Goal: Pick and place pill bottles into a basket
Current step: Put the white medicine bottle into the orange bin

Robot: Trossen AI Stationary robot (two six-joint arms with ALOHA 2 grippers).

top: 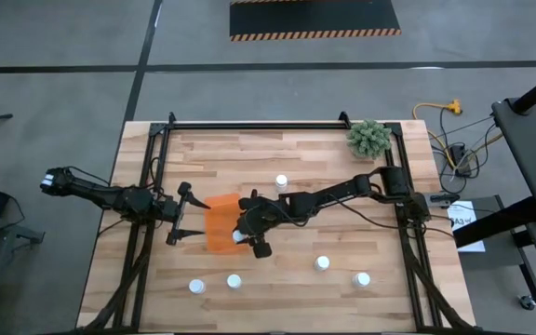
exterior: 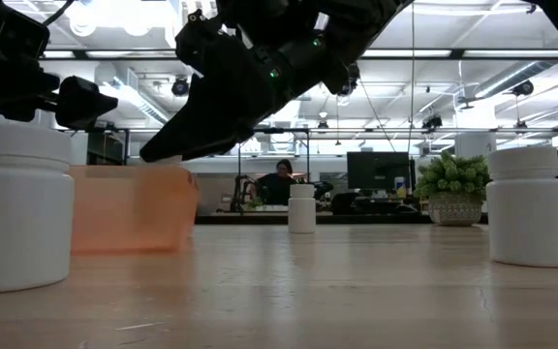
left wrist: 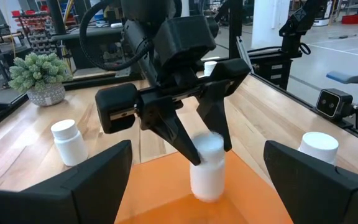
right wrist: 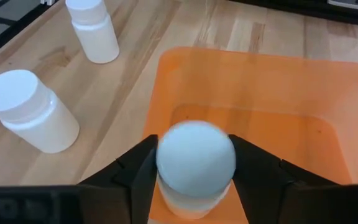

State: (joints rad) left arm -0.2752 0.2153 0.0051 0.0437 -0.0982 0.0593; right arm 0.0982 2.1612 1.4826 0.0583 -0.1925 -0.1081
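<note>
The orange basket (top: 217,228) lies on the wooden table, left of centre. My right gripper (top: 247,233) reaches over the basket's right end, slanting down. A white-capped pill bottle (left wrist: 207,171) stands upright between its fingertips and looks blurred; its lower part is inside the basket (left wrist: 160,193). In the right wrist view the bottle's cap (right wrist: 196,155) fills the gap between the two fingers, which are parted. My left gripper (top: 182,214) waits open at the basket's left end, holding nothing. Several more pill bottles stand on the table around the basket. My right gripper has one finger (right wrist: 138,174) on either side of the bottle's cap (right wrist: 196,155), coming from the table's right and slanting down. I cannot tell whether the fingers touch the cap. The bottle is upright, its body below the fingertips and over the basket's floor.
One loose bottle stands behind the basket (top: 281,182), two at the front left (top: 234,280) (top: 196,286) and two at the front right (top: 322,263) (top: 362,278). A green potted plant (top: 368,138) sits at the far right corner. Black frame rails run along the table's sides.
</note>
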